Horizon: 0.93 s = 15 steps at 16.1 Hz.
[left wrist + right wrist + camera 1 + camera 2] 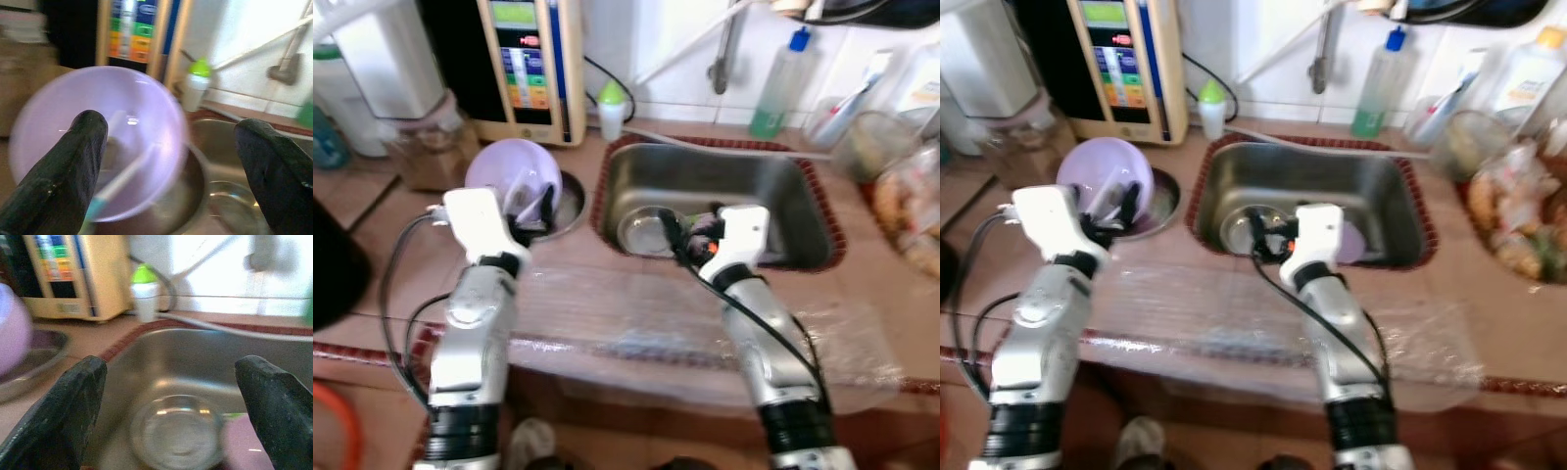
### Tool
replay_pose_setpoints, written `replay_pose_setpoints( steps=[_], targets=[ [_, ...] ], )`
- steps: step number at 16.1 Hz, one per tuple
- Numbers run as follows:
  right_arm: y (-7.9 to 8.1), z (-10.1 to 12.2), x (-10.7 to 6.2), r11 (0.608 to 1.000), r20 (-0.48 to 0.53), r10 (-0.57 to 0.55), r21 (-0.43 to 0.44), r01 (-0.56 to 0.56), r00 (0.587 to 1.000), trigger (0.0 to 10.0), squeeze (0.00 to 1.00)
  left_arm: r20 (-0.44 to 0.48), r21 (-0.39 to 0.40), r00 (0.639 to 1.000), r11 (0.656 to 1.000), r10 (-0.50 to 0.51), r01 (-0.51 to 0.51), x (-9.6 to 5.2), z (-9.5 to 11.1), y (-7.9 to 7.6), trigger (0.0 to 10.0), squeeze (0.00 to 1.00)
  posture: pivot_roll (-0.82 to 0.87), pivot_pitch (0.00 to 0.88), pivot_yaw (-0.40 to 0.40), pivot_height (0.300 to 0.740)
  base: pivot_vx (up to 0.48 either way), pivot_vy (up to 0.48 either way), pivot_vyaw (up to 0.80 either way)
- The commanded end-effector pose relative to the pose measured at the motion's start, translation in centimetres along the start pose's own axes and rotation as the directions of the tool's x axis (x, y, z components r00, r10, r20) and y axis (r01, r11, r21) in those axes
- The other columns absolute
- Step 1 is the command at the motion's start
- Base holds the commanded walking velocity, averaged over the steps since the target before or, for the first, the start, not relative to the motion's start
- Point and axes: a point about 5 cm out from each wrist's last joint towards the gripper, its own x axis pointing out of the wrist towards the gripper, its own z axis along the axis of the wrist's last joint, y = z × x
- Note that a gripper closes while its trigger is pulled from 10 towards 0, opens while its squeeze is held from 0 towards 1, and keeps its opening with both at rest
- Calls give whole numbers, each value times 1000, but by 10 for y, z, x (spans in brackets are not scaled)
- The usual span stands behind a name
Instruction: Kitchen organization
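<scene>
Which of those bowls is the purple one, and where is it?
The purple bowl, tilted in a metal dish left of the sink, before the open left gripper. The other bowl is steel.

Sink (pixel 808 211) sunk in desk (pixel 607 308), centre-right. Steel bowl (pixel 646 230) inside sink, left part. Tilted bowl (pixel 514 176) in pan (pixel 570 201) left of sink. Small bottle (pixel 612 110) behind, against wall. Appliance (pixel 530 64) left of bottle. Tall bottle (pixel 781 83) behind sink.

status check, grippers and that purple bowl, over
Left gripper open, at purple bowl. Right gripper open over sink. Steel bowl in sink.
</scene>
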Motion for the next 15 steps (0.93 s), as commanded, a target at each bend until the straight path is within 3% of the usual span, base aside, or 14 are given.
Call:
replay_pose_setpoints(
  steps=[1, 3, 7, 10, 15],
  targets=[
    [5, 2, 2, 1000, 12, 12, 7, -12, 1000, 10000, 0, 19, 8, 999, 1000, 26, -26, -1, 6, 7, 10000, 0, 71, 0, 12, 740, 0, 0, 0],
    [7, 1, 2, 1000, 10, 24, 1, -24, 1000, 10000, 0, 28, 18, 998, 998, 53, -53, -1, 8, 11, 10000, 0, 73, 0, 13, 740, 0, 0, 0],
    [8, 2, 2, 999, 19, 39, 0, -39, 999, 10000, 0, 43, 58, 994, 993, 96, -99, -1, 10, 18, 10000, 0, 76, 0, 14, 740, 0, 0, 733],
    [7, 2, 3, 1000, 17, 23, 15, -23, 1000, 10000, 0, 39, 66, 995, 994, 89, -92, 1, 10, 18, 10000, 0, 74, 0, 16, 740, 0, 0, 0],
    [6, 2, -1, 1000, 15, 19, 17, -20, 1000, 10000, 0, -58, 77, 997, 996, 57, -52, 13, 0, 23, 10000, 0, 62, 0, 16, 740, 0, 0, 0]
  ],
)
